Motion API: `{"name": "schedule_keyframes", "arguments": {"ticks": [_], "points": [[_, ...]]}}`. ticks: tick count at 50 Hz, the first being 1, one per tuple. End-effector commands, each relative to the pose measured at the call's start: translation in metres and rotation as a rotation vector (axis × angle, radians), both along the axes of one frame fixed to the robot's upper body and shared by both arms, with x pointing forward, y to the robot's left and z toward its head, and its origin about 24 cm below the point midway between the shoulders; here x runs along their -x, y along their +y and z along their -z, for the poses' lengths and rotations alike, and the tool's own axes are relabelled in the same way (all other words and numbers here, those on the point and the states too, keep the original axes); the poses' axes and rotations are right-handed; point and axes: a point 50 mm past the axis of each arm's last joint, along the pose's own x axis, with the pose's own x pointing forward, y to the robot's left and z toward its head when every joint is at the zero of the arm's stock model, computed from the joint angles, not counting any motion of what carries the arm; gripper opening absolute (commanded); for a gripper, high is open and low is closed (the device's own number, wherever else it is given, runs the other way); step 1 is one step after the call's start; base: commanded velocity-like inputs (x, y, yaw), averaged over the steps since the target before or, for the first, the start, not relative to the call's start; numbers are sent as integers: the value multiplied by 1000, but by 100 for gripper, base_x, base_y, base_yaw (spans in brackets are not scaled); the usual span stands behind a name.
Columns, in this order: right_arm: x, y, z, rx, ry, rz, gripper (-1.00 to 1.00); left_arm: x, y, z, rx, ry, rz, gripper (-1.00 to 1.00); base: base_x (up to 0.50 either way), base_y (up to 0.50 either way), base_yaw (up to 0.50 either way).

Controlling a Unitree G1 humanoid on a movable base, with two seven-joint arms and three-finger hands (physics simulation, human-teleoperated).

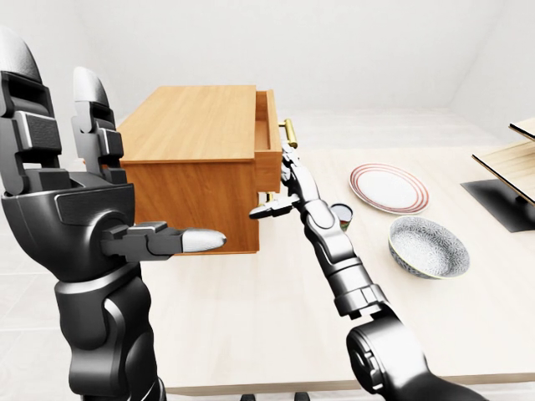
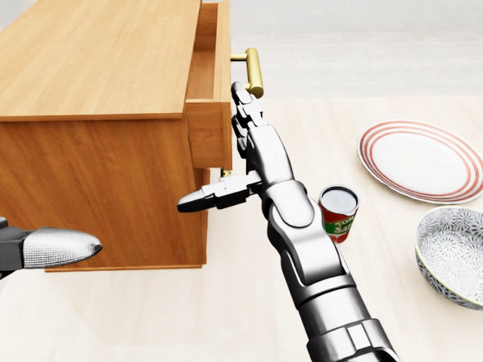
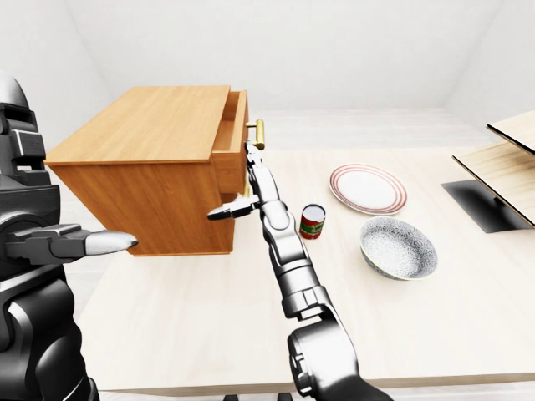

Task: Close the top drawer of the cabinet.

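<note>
Clearly the top drawer [image 2: 213, 98] of the cabinet [image 2: 90, 90] stands pulled out at the surface's [image 1: 276, 326] left; rigid wood, likely sliding stiffly, best pushed flat on its face beside the brass handle [image 2: 251, 69]. The right hand [image 2: 243, 132] lies there, fingers spread, perhaps touching. The left hand [image 1: 92, 167] hovers open, well apart. Plate [image 2: 421, 160], bowl [image 2: 455, 255] and can [image 2: 337, 213] sit rightward in a pale room.

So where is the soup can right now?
In the head view the soup can stands upright on the table, right of centre, just right of the right arm's forearm, between the cabinet and the patterned bowl.
</note>
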Motion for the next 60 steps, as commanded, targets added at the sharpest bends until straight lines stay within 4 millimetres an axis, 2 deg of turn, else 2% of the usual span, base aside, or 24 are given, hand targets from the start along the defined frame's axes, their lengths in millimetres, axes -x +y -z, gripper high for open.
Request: {"name": "schedule_keyframes", "arguments": {"ticks": [1, 15, 28, 60], "points": [[2, 23, 31, 28, 117, -110, 100, 0, 0, -1, 2, -4, 3, 100, 0, 0, 0], [3, 32, 36, 14, 125, -142, 100, 0, 0, 0, 2, 3, 2, 100, 0, 0, 0], [0, 46, 33, 13, 143, -184, 100, 0, 0, 0, 3, 3, -1, 100, 0, 0, 0], [-1, 55, 34, 26, 177, -221, 100, -3, 0, 1, 7, 11, 6, 100, 0, 0, 0]]}}
